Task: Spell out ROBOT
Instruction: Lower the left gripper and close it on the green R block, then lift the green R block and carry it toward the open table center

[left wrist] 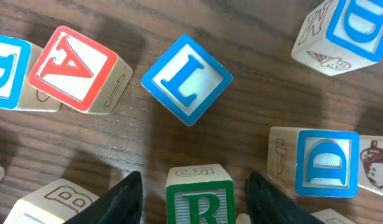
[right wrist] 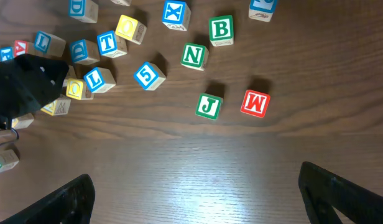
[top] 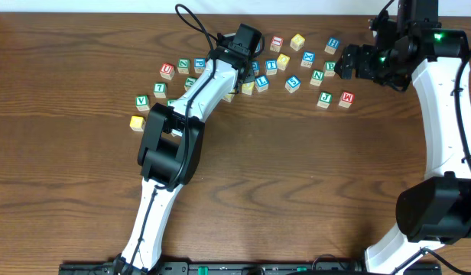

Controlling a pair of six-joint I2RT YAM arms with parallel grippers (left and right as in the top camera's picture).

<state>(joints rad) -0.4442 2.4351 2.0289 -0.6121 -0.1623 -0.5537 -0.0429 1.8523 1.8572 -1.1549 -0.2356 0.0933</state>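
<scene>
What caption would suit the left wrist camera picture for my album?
Open left hand straddling a green R block; blue L and red A blocks beyond.

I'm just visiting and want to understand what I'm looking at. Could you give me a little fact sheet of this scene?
setting: wooden table strewn with alphabet cubes
left fingers: open, straddling the green R cube, a gap on each side
right fingers: wide open over bare wood, holding nothing
green B cube: loose, near the green N cube
blue T cube: in the crowded cluster
word: no letters lined up yet
</scene>
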